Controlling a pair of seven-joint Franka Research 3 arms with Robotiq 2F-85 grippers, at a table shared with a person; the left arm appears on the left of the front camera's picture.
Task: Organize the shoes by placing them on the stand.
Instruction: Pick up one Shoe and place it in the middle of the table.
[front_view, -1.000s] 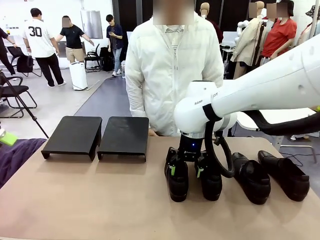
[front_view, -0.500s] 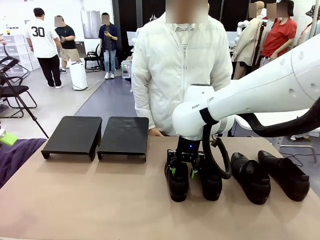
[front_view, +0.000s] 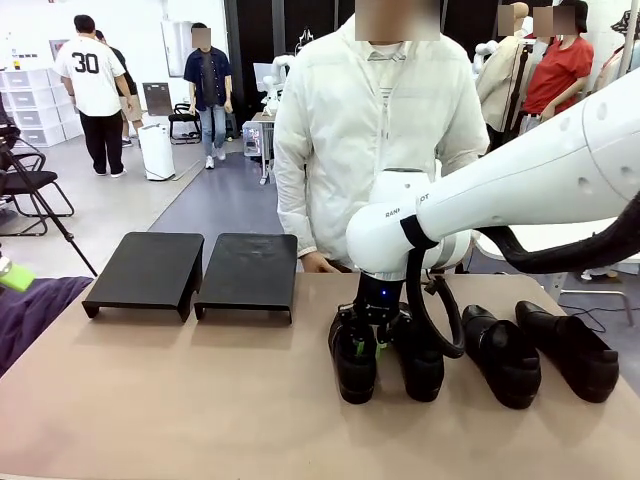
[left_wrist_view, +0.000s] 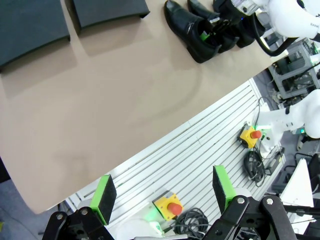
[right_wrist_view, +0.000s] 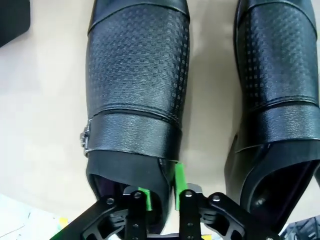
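Leftmost shoe (right_wrist_view: 137, 75), toe cut off by frame, collar straddled by right gripper (right_wrist_view: 161, 189), left gripper (left_wrist_view: 162, 192) spread

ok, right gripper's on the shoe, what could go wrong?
1. The right gripper is closing on only the thin collar wall of the leftmost shoe; the toe may sag or the shoe slip on lift.
2. The next shoe lies close beside; it could get nudged.
3. The person's hand sits near the stand, close to the likely path.
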